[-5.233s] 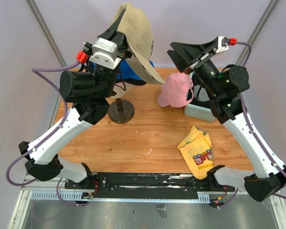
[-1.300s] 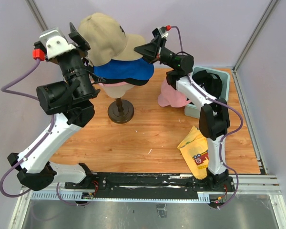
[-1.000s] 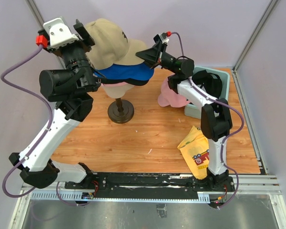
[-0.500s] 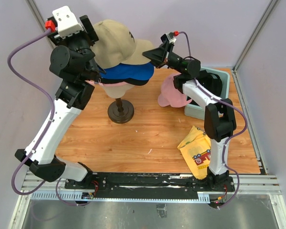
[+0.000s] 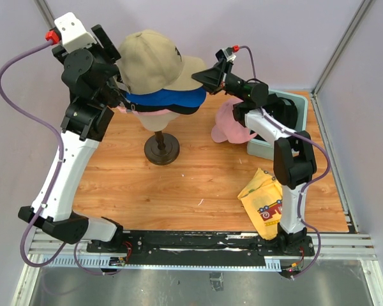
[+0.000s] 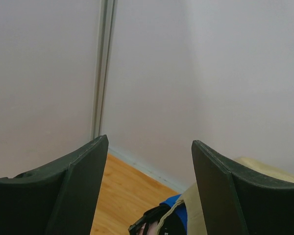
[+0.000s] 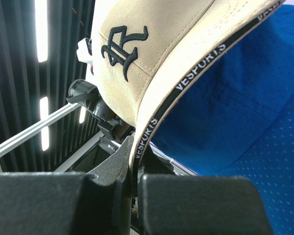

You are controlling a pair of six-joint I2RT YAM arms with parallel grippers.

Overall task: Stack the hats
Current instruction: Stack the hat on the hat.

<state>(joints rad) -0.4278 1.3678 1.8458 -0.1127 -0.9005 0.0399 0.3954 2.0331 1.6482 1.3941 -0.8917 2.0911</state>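
Observation:
A tan cap [image 5: 150, 60] sits on top of a bright blue cap [image 5: 172, 99] on the cream mannequin head [image 5: 154, 118]. My right gripper [image 5: 203, 76] is shut on the tip of the tan cap's brim; the right wrist view shows the brim edge [image 7: 159, 115] pinched between the fingers [image 7: 112, 171], with the blue cap [image 7: 245, 107] behind it. My left gripper [image 5: 112, 50] is open just behind and left of the tan cap, holding nothing. Its wrist view shows the open gripper [image 6: 149, 141] above the caps' back edge [image 6: 179, 210]. A pink cap [image 5: 233, 124] lies on the table.
The mannequin's dark round stand [image 5: 161, 148] is on the wooden table [image 5: 179, 185]. A grey bin [image 5: 301, 105] at the back right holds a black cap [image 5: 277, 109]. A yellow cloth with red print [image 5: 265, 194] lies front right. Walls close in on three sides.
The left gripper has let go of the tan cap, opened wider and moved down and to the left. The tan cap has settled onto the blue cap. The right gripper still pinches the brim.

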